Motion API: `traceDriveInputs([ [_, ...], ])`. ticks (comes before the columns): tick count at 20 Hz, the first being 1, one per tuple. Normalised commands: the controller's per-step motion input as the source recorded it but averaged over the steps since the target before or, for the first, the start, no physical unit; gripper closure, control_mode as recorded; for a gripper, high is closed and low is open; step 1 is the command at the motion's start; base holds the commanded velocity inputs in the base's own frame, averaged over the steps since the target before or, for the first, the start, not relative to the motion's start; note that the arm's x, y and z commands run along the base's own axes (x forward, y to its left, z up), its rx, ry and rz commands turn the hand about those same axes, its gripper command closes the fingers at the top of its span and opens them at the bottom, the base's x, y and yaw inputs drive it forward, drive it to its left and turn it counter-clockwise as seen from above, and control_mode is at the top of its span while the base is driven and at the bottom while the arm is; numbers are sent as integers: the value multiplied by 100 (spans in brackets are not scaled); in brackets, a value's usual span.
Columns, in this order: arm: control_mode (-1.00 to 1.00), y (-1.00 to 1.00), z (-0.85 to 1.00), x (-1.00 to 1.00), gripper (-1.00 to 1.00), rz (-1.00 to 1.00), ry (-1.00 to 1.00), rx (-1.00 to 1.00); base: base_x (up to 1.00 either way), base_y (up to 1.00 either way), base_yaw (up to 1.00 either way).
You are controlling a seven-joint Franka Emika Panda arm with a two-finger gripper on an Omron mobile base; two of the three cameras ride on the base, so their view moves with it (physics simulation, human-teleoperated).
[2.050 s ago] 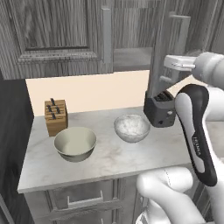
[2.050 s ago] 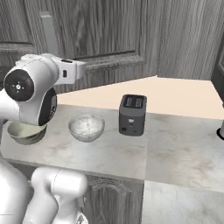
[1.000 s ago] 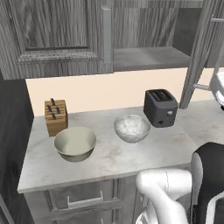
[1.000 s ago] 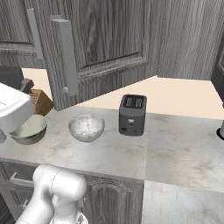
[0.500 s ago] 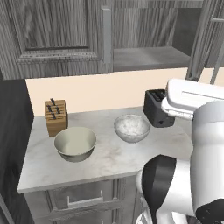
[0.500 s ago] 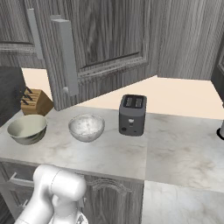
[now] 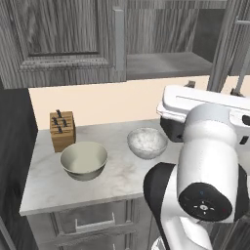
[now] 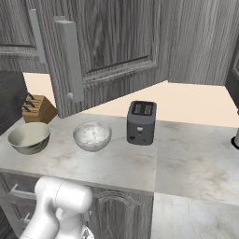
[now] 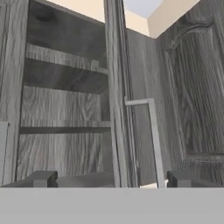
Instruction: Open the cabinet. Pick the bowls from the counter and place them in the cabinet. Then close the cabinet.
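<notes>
The cabinet (image 7: 63, 44) has its left door shut and its right door (image 8: 112, 42) swung open, so the grey shelf (image 7: 166, 63) shows. On the counter (image 7: 117, 178) sit two bowls, a beige-olive bowl (image 7: 84, 160) at the left and a marbled white-grey bowl (image 7: 146, 142) beside it. They show again as olive bowl (image 8: 29, 137) and marbled bowl (image 8: 92, 135). In the hand view my gripper (image 9: 113, 179) is open, with nothing between its fingertips (image 9: 43, 178). It faces the cabinet's inside and the open door's bar handle (image 9: 153, 135).
A wooden knife block (image 7: 62, 131) stands at the counter's back left. A dark toaster (image 8: 141, 122) stands right of the marbled bowl. My white arm (image 7: 210, 161) fills the right foreground of the left base view, covering most of the toaster there.
The right cabinet door swung open since two seconds ago. My arm has swung since, and now looms large at the right of the left base view. The bowls have not moved.
</notes>
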Motion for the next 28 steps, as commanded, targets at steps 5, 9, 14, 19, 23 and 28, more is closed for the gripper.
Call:
traceDriveInputs([
  [5, -100, 0, -23, 33, -100, 0, 0, 0, 0, 0, 0],
  [9, -100, 0, -22, 26, -100, -2, 0, 0, 0, 0, 0],
  [14, -100, -1, -20, 34, -100, -2, 0, 0, 0, 0, 0],
  [19, -100, -10, -12, 40, -100, -2, 0, 0, 0, 0, 0],
  [23, -100, -22, -10, 34, -100, 0, 1, 0, 0, 0, 0],
  [28, -100, -11, -11, 36, -100, 0, 0, 0, 0, 0, 0],
])
